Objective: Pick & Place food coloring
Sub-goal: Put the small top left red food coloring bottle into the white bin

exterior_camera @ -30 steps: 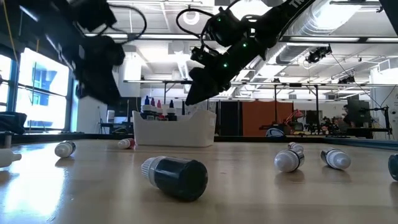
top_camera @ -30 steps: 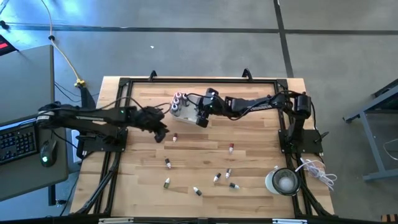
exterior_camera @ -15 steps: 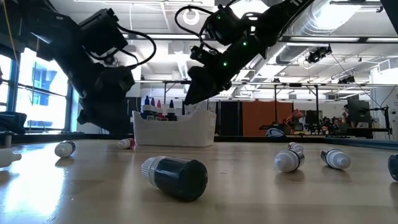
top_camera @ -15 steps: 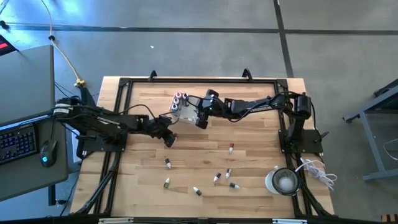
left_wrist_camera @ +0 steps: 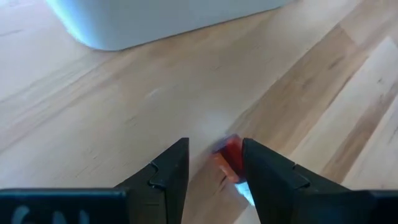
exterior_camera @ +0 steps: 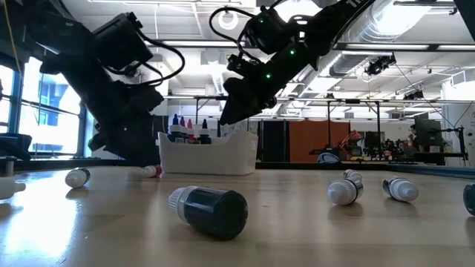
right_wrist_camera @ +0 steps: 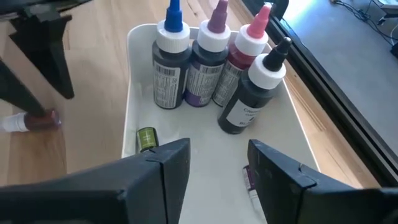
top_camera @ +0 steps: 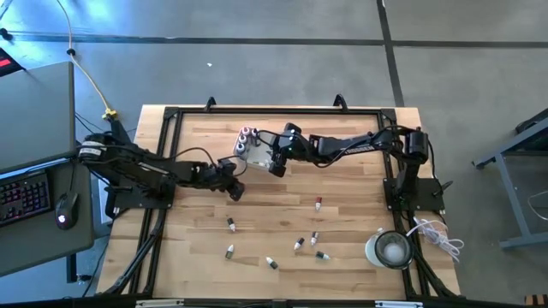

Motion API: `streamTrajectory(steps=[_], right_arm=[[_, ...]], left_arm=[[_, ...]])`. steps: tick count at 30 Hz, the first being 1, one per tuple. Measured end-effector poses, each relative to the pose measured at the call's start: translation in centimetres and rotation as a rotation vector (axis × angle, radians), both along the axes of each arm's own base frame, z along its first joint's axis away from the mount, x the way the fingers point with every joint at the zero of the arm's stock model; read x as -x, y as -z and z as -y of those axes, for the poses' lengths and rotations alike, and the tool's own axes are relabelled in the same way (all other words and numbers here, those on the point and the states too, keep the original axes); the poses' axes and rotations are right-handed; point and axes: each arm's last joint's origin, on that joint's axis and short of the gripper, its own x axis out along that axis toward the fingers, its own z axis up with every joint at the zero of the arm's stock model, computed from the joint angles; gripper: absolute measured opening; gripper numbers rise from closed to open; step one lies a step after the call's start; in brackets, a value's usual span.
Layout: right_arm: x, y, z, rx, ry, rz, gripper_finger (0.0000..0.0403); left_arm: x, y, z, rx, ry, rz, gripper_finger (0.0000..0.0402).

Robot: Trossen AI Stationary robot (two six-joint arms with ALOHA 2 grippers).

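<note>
From above: left hand (top_camera: 235, 190) low over the pale wooden slatted desk (top_camera: 360, 192), at a tiny red dropper bottle lying just beside the shallow white square tray (top_camera: 253, 151); right hand (top_camera: 276, 165) poised over that tray, empty. Level across the desk: same red bottle (exterior_camera: 152, 171) on its side under the left arm. Left wrist: fingers spread, the bottle partly under the right one; best to sink lower and centre before closing. Right wrist: fingers spread over the tray, upright bottles beyond them.
</note>
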Motion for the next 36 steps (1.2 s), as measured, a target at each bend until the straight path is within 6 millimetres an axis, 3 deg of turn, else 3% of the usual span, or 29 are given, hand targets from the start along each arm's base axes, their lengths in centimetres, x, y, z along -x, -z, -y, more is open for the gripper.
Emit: streamTrajectory(steps=[11, 16, 25, 31, 36], right_arm=[[0.0, 0.0, 0.0, 0.0, 0.0, 0.003, 0.0156], [0.0, 0.0, 0.0, 0.03, -0.022, -0.012, 0.0156], [0.0, 0.0, 0.0, 0.025, -0.019, -0.01, 0.0156], [0.0, 0.0, -0.1, 0.011, -0.036, -0.016, 0.0156], [0.0, 0.1, -0.2, -0.009, -0.065, -0.017, 0.0156]], left_arm=[[-0.2, 0.5, 1.5, -0.06, -0.005, 0.007, 0.0145], [-0.1, 0.6, 1.7, -0.165, 0.224, -0.075, 0.0145], [-0.2, -1.2, 1.9, -0.228, 0.402, -0.009, 0.0145], [0.5, -3.6, 2.4, -0.334, 0.791, -0.041, 0.0145], [1.1, -3.7, 2.2, -0.535, 1.002, -0.153, 0.0145]])
